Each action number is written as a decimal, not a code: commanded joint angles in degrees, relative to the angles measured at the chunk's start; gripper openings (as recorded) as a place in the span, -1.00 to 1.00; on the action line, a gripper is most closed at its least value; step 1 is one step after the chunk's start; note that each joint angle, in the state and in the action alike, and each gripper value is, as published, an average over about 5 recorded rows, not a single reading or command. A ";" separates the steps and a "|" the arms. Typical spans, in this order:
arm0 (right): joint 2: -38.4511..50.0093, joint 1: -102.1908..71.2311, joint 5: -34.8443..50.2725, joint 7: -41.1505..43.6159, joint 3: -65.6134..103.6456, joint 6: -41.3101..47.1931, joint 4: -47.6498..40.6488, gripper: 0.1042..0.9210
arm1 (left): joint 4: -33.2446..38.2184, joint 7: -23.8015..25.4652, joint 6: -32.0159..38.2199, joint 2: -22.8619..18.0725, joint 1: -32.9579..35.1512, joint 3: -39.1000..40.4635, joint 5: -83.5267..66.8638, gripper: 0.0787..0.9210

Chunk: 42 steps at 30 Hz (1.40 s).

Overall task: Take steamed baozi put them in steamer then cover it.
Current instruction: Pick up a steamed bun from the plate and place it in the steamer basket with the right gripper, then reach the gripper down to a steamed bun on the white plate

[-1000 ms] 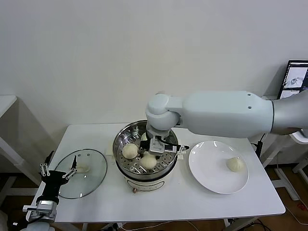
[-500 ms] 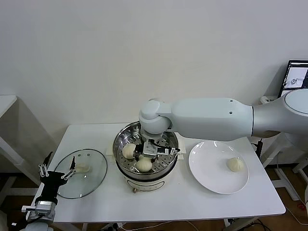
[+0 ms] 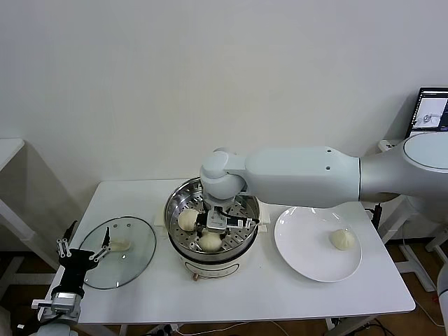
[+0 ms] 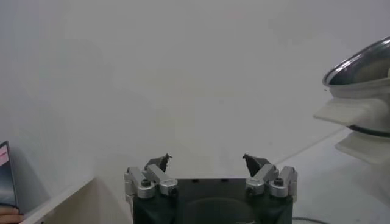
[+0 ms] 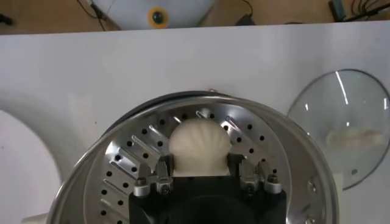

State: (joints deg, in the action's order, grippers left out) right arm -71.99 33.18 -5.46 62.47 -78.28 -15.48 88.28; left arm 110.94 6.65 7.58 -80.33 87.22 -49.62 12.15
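Note:
The steamer stands mid-table, its perforated tray showing. Two baozi are visible inside it. My right gripper reaches down into the pot. In the right wrist view its fingers stand on either side of a baozi that rests on the tray; the right gripper is open. One more baozi lies on the white plate. The glass cover lies flat at the table's left. My left gripper waits open at that lid's near edge, holding nothing.
The white plate sits right of the steamer, whose rim also shows in the left wrist view. A monitor stands at the far right behind the table. Bare tabletop runs along the front edge.
My right arm has swung left and lowered deeper into the steamer with the baozi, which now sits on the tray, and its fingers have eased apart. The left arm has stayed put.

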 commanded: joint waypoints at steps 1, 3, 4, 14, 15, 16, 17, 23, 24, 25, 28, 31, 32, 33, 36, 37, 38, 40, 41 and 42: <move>-0.18 -0.32 0.48 -0.22 0.23 0.33 -0.22 0.57 | 0.13 0.02 0.02 -0.09 0.07 0.12 0.07 0.77; 0.25 0.24 0.91 -0.13 0.97 0.30 -0.22 0.68 | 0.22 0.01 0.01 -0.14 0.12 0.19 0.11 0.77; 0.64 0.70 1.37 -0.09 1.35 0.31 -0.16 0.71 | 0.25 0.01 0.01 -0.14 0.15 0.20 0.12 0.77; 10.72 10.16 10.11 3.82 7.16 1.79 0.57 0.76 | 1.11 -0.04 -0.14 -0.14 0.60 0.47 0.18 0.77; 12.21 10.95 11.58 4.56 7.23 2.68 0.84 0.76 | 1.27 -0.05 -0.17 -0.16 0.66 0.53 0.18 0.77; 14.03 11.54 13.11 5.42 7.31 4.15 1.20 0.76 | 1.41 -0.08 -0.21 -0.17 0.73 0.61 0.19 0.77; 16.12 11.97 14.76 6.27 7.41 6.11 1.59 0.76 | 1.55 -0.11 -0.24 -0.17 0.80 0.69 0.22 0.77; 29.50 11.06 21.08 11.63 7.75 20.91 2.64 0.76 | 2.21 -0.29 -0.26 -0.22 1.23 1.27 0.53 0.77; 31.46 10.33 21.15 12.47 7.65 22.59 2.13 0.76 | 2.32 -0.32 -0.25 -0.23 1.30 1.39 0.60 0.77; 33.18 9.47 21.01 12.98 7.61 23.66 1.38 0.76 | 2.43 -0.35 -0.23 -0.25 1.37 1.51 0.67 0.77; 37.18 4.82 18.77 13.67 9.20 25.20 -1.98 0.76 | 2.60 -0.42 -0.19 -0.33 1.49 1.80 0.92 0.77; 40.19 -2.07 15.04 14.04 12.93 25.27 -5.56 0.76 | 2.61 -0.46 -0.14 -0.42 1.55 2.00 1.06 0.77; 41.12 -4.69 13.65 14.18 14.49 25.25 -6.71 0.76 | 2.64 -0.48 -0.13 -0.44 1.58 2.05 1.08 0.77; 41.94 -7.18 12.18 14.40 16.09 25.23 -7.78 0.76 | 2.67 -0.48 -0.13 -0.46 1.61 2.08 1.10 0.77; 43.88 -14.88 7.25 14.79 22.21 24.88 -10.88 0.76 | 2.82 -0.48 -0.19 -0.42 1.68 2.08 1.13 0.77; 44.30 -17.28 5.72 14.84 24.23 24.71 -11.75 0.76 | 2.84 -0.48 -0.23 -0.39 1.69 2.07 1.14 0.77; 44.60 -19.66 4.24 14.76 26.23 24.45 -12.56 0.76 | 2.87 -0.48 -0.26 -0.34 1.67 2.06 1.14 0.77; 44.86 -24.13 1.41 14.33 29.90 23.75 -14.12 0.76 | 2.88 -0.50 -0.37 -0.29 1.60 2.13 1.17 0.77; 44.83 -26.14 0.18 13.97 31.64 23.43 -14.91 0.76 | 2.89 -0.52 -0.41 -0.28 1.55 2.21 1.20 0.77; 44.65 -28.21 -1.20 13.50 33.45 23.02 -15.80 0.76 | 2.91 -0.54 -0.46 -0.28 1.49 2.33 1.25 0.77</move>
State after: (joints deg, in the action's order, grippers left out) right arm -34.79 25.08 3.72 75.06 -60.18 5.36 80.50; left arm 113.72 6.16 7.33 -80.70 88.84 -47.63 13.21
